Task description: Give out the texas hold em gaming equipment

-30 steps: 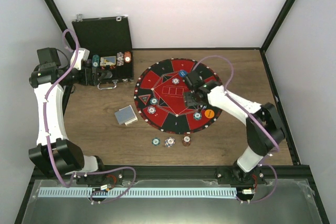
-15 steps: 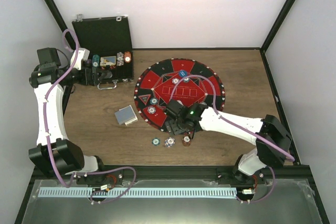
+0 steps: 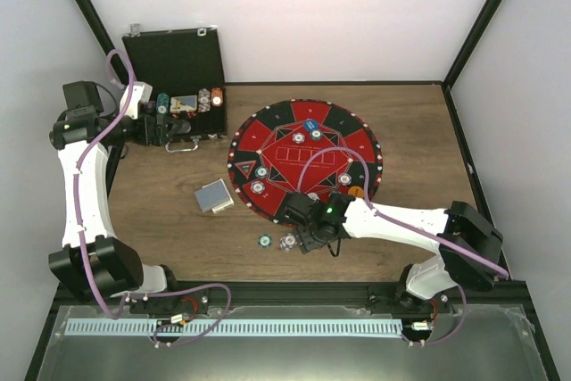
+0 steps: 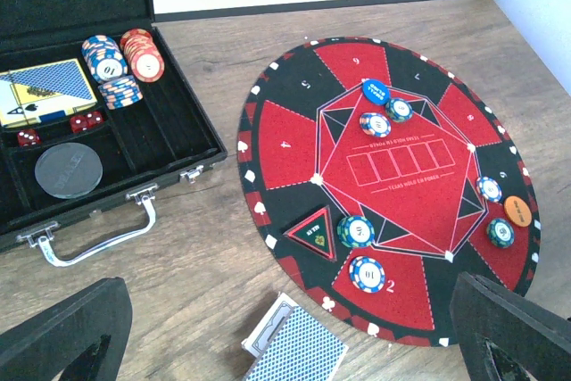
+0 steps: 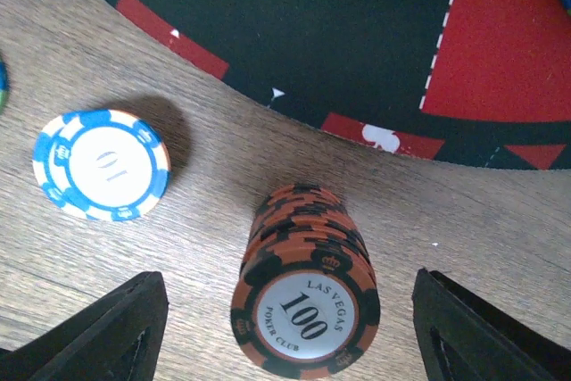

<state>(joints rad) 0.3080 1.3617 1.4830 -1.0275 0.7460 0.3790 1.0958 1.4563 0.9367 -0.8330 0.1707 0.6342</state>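
Right pincer (image 5: pixel 290 278) released, wide open. Brown 100 chip stack (image 5: pixel 305 310) stands on worktop (image 5: pixel 500 220) between its fingers (image 5: pixel 98 327), touching neither.

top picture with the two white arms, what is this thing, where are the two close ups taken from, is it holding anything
These are two robot arms bolted to the near edge of a table. The top view looks down on both: left arm, right arm. The close-ups come from a camera on each wrist; the dark shapes in their bottom corners are that arm's own jaws. On the table lie a round red-and-black mat with chips on it, a deck of cards and an open black case. Nothing is held: the left jaws are open near the case, the right jaws open either side of a brown chip stack, without touching it.
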